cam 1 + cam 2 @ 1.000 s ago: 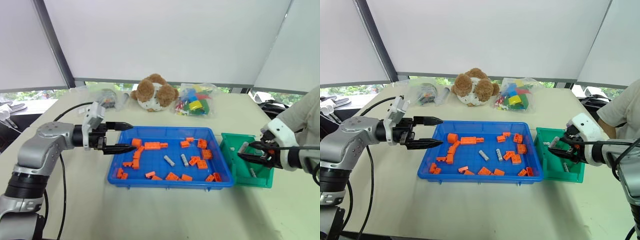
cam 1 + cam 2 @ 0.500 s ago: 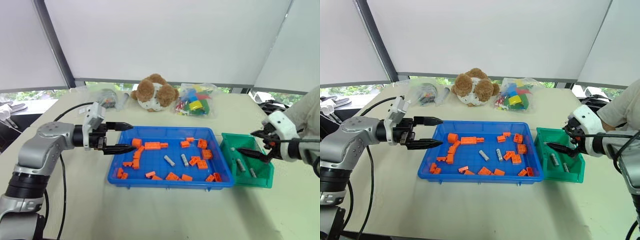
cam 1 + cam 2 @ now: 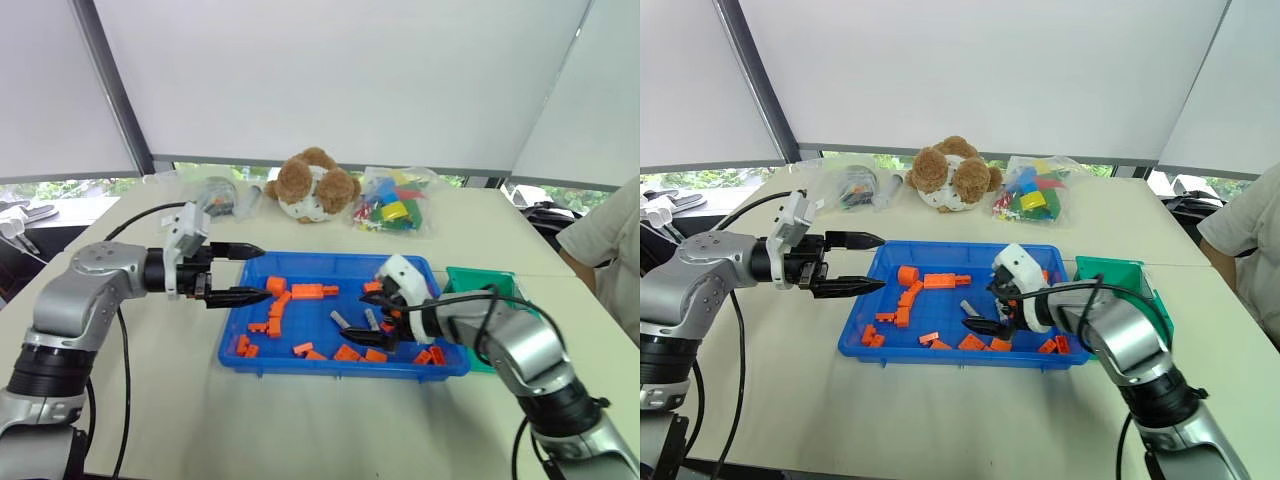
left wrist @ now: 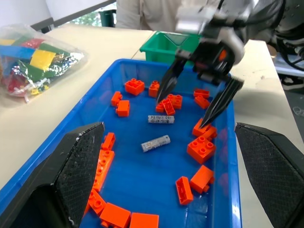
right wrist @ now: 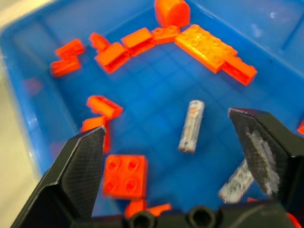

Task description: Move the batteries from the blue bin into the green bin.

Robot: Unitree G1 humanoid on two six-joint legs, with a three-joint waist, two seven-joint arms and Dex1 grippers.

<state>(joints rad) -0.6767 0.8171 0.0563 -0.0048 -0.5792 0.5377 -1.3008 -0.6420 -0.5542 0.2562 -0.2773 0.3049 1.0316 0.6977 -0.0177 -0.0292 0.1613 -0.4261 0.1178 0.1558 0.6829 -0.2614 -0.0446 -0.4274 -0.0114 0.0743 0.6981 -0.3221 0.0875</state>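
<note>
The blue bin (image 3: 330,259) lies mid-table, strewn with orange bricks (image 3: 305,292). Two silver batteries (image 3: 340,320) (image 4: 155,142) rest side by side on its floor. My right gripper (image 3: 357,316) is moving, open, above the bin. Its fingers straddle the air above the two batteries (image 5: 191,125) without touching them. The green bin (image 3: 492,284) stands against the blue bin's right end, partly hidden by my right arm. My left gripper (image 3: 265,273) hovers open and empty at the blue bin's left rim, pointing right.
A brown plush toy (image 3: 310,185), a clear bag of coloured bricks (image 3: 395,205) and another clear bag (image 3: 215,195) sit behind the blue bin. A person's sleeve (image 3: 612,240) shows at the right table edge.
My right gripper let a battery go into the green bin, then swung left and down above the blue bin, over the two batteries. The left arm kept still.
</note>
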